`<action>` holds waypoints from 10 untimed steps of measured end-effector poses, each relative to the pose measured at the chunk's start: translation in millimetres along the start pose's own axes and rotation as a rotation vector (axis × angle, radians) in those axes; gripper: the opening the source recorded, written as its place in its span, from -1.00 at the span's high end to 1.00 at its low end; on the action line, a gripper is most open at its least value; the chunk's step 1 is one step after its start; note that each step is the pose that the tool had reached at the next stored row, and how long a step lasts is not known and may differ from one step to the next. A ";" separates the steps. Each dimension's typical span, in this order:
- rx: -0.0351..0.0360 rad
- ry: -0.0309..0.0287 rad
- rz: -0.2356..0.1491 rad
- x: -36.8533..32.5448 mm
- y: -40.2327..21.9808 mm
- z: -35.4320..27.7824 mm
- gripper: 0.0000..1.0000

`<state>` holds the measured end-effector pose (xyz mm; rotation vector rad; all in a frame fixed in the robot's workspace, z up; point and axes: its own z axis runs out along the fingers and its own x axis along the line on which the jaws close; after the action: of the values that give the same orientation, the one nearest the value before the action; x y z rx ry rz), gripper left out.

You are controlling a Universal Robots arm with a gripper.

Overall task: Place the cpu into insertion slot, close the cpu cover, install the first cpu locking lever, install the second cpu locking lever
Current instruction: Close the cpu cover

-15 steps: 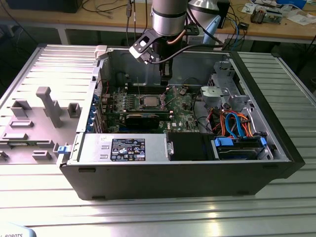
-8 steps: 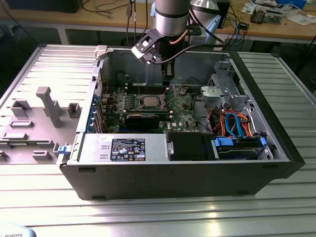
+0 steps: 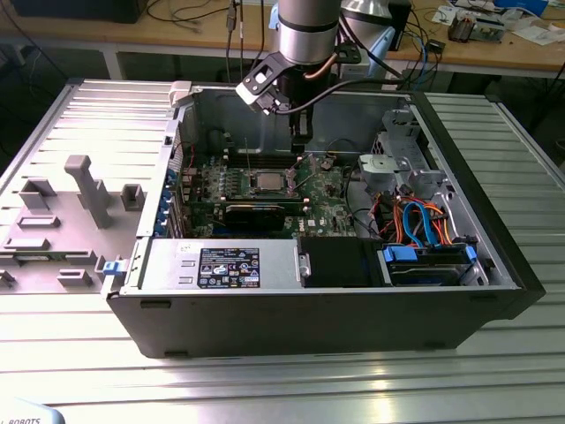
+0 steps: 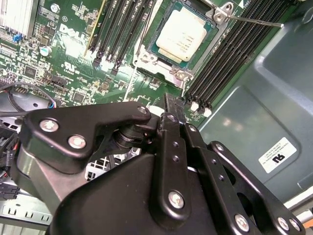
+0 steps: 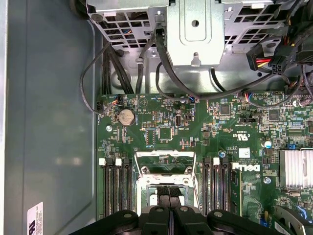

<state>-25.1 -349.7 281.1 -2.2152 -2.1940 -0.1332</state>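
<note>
Gripper: black two-finger gripper (image 5: 171, 190), fingers closed together with nothing between them, poised close by the socket and apart from the chip.
Chip: small square cpu with a silvery-grey metal top (image 4: 181, 35), lying flat in the socket.
Socket: square dark insertion slot with a silvery metal rim (image 4: 145, 58).
Cover: thin silvery windowed cpu cover (image 5: 166, 154), apparently raised on its hinge.
Lever: thin steel locking rod (image 4: 254, 20), unlatched.
Step in hand: judged to be cover closing, which calls for pressure on the frame's free edge, clear of the chip.
Container: open black computer case (image 3: 309, 327), holding the green motherboard (image 5: 220, 132) and the orange and blue cables (image 3: 424, 221).
</note>
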 end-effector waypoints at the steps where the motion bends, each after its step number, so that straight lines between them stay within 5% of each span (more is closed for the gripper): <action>1: 0.0000 0.0000 0.000 0.0 0.3 0.0 0.79; 10: 0.0001 0.0000 0.000 0.0 3.5 0.2 0.79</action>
<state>-21.5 -349.7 281.1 -2.2153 -2.1938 -0.1331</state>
